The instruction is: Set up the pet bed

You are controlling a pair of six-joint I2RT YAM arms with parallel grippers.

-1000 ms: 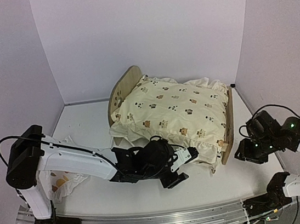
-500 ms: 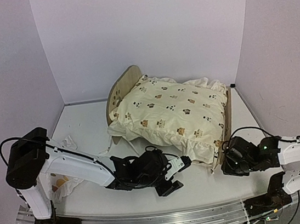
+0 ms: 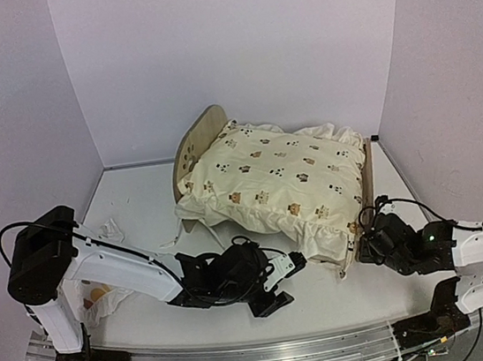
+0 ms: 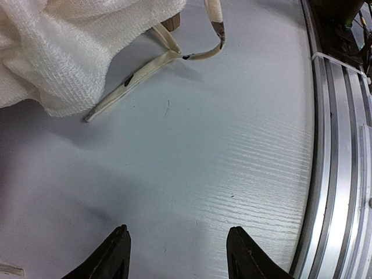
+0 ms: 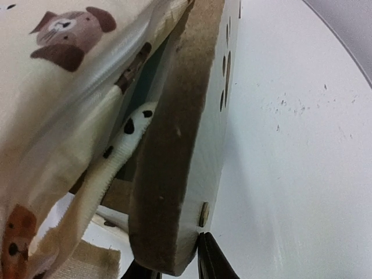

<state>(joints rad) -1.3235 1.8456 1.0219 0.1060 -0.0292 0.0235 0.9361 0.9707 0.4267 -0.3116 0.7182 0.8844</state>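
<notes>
The right fingers (image 5: 212,261) pinch the end board of the pet bed (image 5: 168,174). The left fingers (image 4: 116,256) hang wide apart over the counter (image 4: 232,145).

Base of pet bed (image 3: 194,147) hidden under cushion (image 3: 277,180), right pincer (image 5: 174,267) fingers (image 5: 212,260) cut off, grip unclear

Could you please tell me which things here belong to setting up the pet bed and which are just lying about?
For the job: light-wood pet bed frame; cream animal-print cushion lying on it.
Also for the job: small white pillow with orange-brown prints, off to the left, apart from the bed.
</notes>
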